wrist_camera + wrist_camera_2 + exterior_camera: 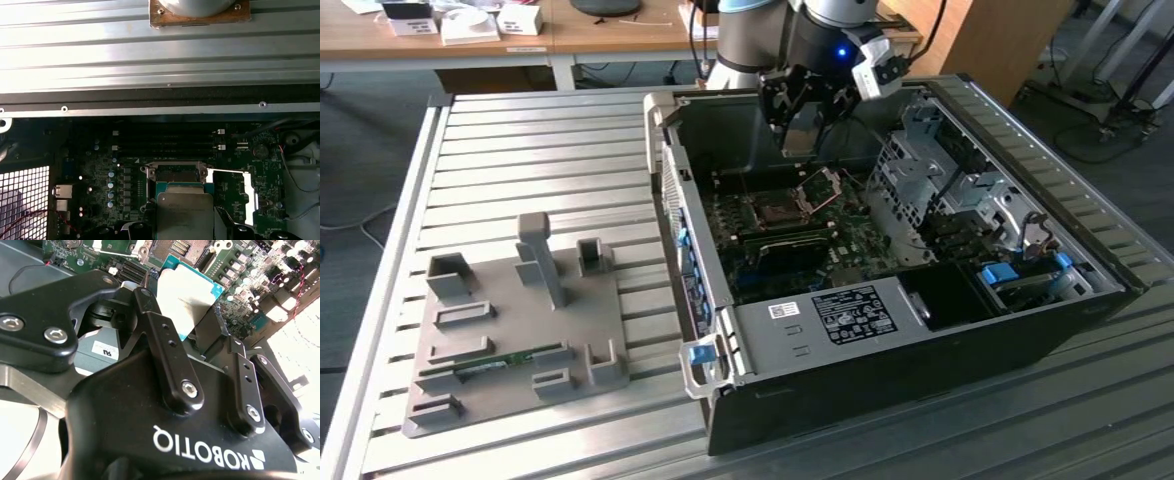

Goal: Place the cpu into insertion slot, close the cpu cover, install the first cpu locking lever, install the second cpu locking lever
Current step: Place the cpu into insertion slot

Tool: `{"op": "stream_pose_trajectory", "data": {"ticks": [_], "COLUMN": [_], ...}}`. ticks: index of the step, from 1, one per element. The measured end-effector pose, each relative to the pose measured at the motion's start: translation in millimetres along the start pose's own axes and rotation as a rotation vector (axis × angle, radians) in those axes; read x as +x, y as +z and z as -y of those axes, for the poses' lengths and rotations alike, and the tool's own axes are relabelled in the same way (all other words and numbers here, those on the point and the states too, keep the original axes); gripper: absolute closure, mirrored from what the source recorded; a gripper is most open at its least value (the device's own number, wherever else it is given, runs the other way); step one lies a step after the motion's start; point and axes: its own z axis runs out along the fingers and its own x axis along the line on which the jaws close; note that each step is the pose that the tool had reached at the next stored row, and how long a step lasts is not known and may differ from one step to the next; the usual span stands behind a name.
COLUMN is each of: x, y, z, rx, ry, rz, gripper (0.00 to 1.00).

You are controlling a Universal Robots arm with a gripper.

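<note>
Black gripper clenched on cpu by two opposite edges, hanging over open computer case. Green motherboard lay inside. Bare insertion slot sat with cpu cover tilted up beside it. Held cpu hung above slot, not yet seated.

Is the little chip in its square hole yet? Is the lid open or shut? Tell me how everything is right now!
cpu: gripped, up in the air, not in its hole yet.
gripper: shut on the cpu.
insertion slot: empty and uncovered.
cpu cover: flipped open beside the insertion slot.
computer case: lying on its side, side panel off.
</note>
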Motion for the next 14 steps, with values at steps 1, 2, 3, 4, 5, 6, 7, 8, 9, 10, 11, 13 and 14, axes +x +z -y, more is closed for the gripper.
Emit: {"op": "stream_pose_trajectory", "data": {"ticks": [1, 2, 3, 4, 5, 6, 7, 8, 9, 10, 11, 13, 14], "x": [0.0, 0.0, 0.0, 0.0, 0.0, 0.0, 0.0, 0.0, 0.0, 0.0, 0.0, 0.0, 0.0], "y": [0.0, 0.2, 0.4, 0.4, 0.6, 0.8, 0.9, 1.0, 1.0, 1.0, 1.1, 1.6, 1.6], "z": [0.0, 0.0, 0.0, 0.0, 0.0, 0.1, 0.1, 0.1, 0.1, 0.1, 0.1, 0.1, 0.1], "rx": [0.0001, -0.0001, -0.0001, -0.0001, -0.0002, -0.0003, -0.0003, -0.0001, -0.0001, -0.0001, -0.0001, -0.0003, -0.0001], "ry": [0.0, 0.0, 0.0, 0.0, 0.0, 0.0, 0.0, 0.0, 0.0, 0.0, 0.0, 0.0, 0.0], "rz": [-0.0001, 0.0001, 0.0001, 0.0, 0.0001, 0.0001, 0.0001, 0.0001, 0.0001, 0.0001, 0.0001, 0.0001, 0.0001], "gripper": [0.46, 0.46, 0.46, 0.46, 0.46, 0.46, 0.46, 0.46, 0.46, 0.46, 0.46, 0.46, 0.46]}}
